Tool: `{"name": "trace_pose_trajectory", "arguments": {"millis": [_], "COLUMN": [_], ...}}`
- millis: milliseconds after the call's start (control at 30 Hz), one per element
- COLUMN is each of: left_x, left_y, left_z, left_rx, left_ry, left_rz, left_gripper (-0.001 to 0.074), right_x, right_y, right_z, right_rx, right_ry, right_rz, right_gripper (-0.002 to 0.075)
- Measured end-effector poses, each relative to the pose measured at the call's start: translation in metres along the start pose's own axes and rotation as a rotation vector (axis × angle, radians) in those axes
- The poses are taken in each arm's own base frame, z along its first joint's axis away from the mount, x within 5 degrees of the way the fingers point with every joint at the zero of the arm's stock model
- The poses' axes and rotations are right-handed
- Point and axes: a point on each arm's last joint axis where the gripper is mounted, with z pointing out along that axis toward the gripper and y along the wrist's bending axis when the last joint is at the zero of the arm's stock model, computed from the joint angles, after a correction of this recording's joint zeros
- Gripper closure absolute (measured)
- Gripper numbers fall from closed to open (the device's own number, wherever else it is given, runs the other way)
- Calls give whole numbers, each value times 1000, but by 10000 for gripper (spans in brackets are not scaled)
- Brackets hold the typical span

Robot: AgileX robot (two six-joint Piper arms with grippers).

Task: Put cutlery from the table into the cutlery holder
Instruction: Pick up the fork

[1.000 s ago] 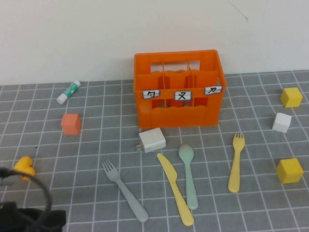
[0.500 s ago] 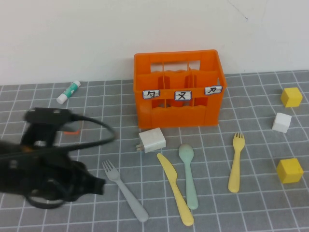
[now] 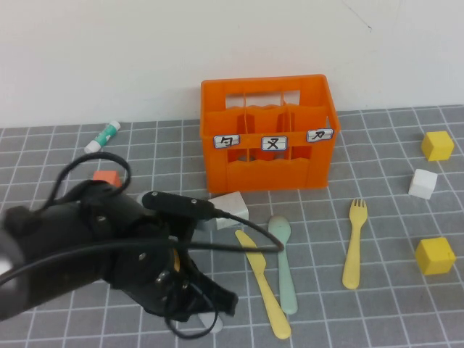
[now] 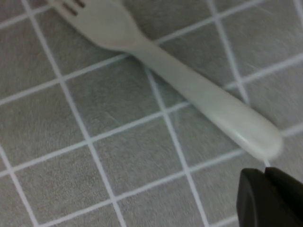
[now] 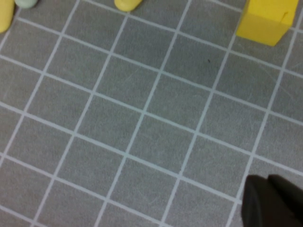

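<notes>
While your left gripper (image 4: 272,198) hovers closed over the matte grey plastic fork (image 4: 165,78) at 7 o'clock from the bright orange plastic crate (image 3: 268,134), open it first; right gripper (image 5: 274,201) sits closed, parked.

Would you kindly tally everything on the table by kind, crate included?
Cutlery: 4 (grey fork, yellow knife, green spoon, yellow fork)
Cubes: 4 (far yellow cube, near yellow cube, white cube, orange-pink cube)
Tube: 1
Charger: 1
Crate: 1
Duck toy: 1
Total: 12
Left gripper shut over the grey fork's handle; right gripper shut above bare table.
</notes>
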Motion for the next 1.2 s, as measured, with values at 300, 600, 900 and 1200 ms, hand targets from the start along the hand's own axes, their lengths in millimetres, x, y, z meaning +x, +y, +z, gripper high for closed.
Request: {"name": "trace_pose_trajectory", "arguments": {"millis": [300, 600, 900, 1200], "left_x": [-21, -42, -57, -59], "left_y": [16, 10, 7, 11], "left_z": [16, 37, 62, 63], "left_rx": [-31, -76, -147, -194], "left_ry": [-14, 17, 129, 122], "left_rz": [-194, -166, -164, -120], "left_gripper": [531, 295, 323, 340], "right_x": [0, 0, -1, 2], "right_y": [0, 0, 0, 0], "right_z": [0, 0, 0, 3], "right_rx": [-1, -1, -4, -4], "right_ry": [-1, -5, -6, -7], "right_rz": [-1, -12, -9, -2], "right_gripper": [729, 729, 729, 729]}}
